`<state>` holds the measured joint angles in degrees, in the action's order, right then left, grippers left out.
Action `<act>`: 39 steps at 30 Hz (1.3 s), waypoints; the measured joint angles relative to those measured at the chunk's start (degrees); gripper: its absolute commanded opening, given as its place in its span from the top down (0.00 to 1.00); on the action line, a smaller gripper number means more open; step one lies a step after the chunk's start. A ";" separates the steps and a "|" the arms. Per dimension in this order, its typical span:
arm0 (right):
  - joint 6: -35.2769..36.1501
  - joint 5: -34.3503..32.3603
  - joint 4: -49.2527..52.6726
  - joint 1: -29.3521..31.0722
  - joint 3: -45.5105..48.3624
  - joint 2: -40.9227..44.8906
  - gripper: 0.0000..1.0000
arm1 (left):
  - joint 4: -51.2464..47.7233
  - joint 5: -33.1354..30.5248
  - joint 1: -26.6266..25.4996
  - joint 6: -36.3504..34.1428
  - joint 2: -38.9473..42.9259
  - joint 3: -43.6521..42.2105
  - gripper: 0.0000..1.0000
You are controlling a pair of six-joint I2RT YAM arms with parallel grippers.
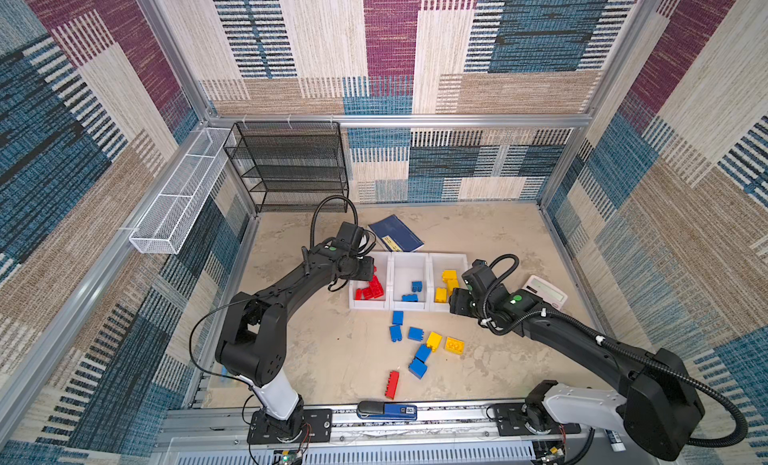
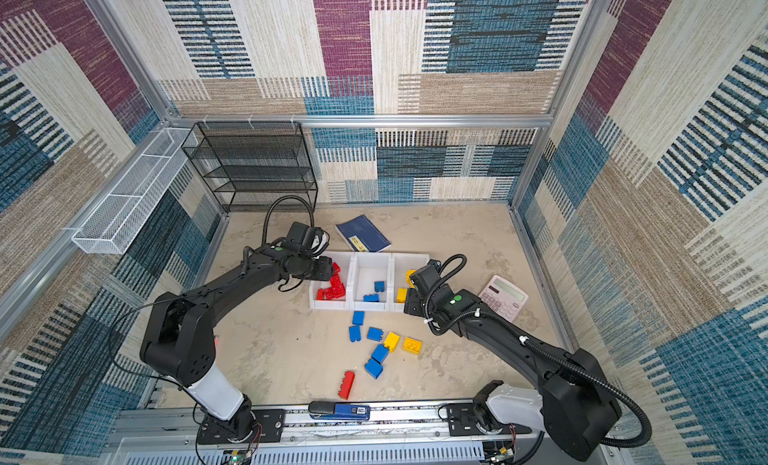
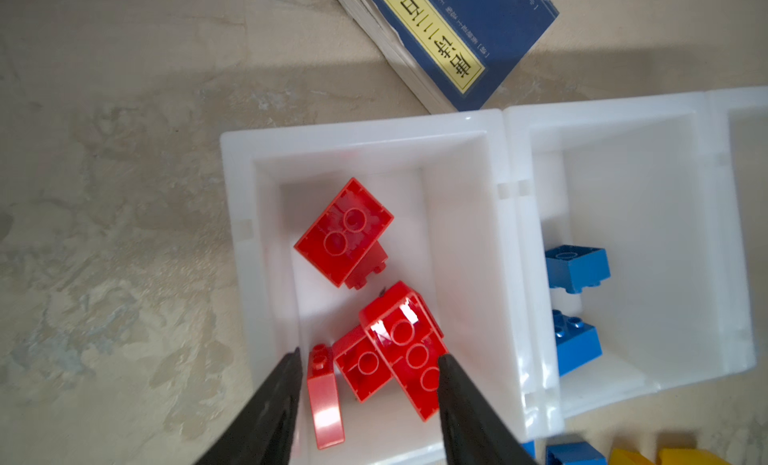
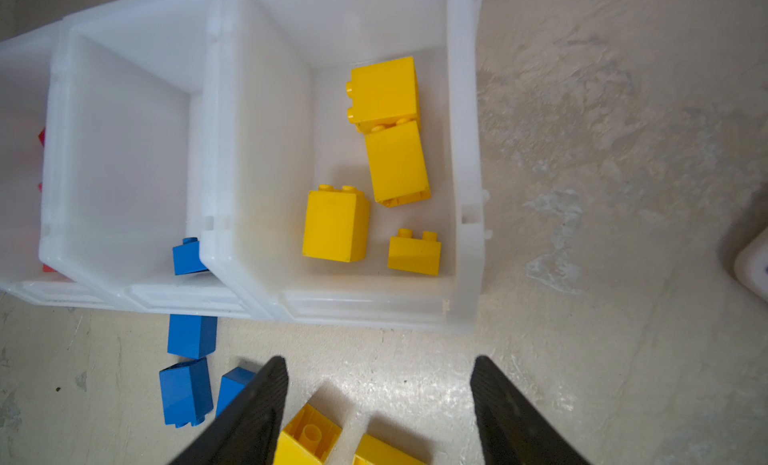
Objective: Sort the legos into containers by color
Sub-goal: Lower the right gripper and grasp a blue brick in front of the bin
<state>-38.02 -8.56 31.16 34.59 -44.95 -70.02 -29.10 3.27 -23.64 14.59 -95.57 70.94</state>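
Left wrist: left hand (image 3: 370,354) parted, empty, over red legos (image 3: 345,234) | right wrist: right hand (image 4: 380,359) parted, empty | top views hide both jaws

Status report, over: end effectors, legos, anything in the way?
Left end effector open over red-lego bin. Right end effector open, empty. Eight legos loose on table. Nothing blocking.

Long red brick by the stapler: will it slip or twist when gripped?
Probably rigid: the long red brick looks like moulded hard plastic. Its smooth sides may slip. Being oblong, it could pivot if gripped off-centre.
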 measured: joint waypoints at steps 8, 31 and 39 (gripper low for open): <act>0.85 1.55 -0.11 0.26 0.00 -1.97 0.30 | 0.39 -1.55 0.26 0.28 9.73 -8.00 0.44; -0.04 2.47 0.42 19.17 -17.25 -24.15 0.33 | 1.27 -3.10 0.37 6.69 30.95 -27.02 0.42; -0.52 3.10 1.64 23.17 -22.21 -32.30 0.38 | 1.31 -3.28 0.63 8.17 34.42 -29.66 0.41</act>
<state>-38.54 -5.45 32.80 57.76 -67.16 -102.32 -27.79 -0.01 -23.00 22.76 -61.14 41.28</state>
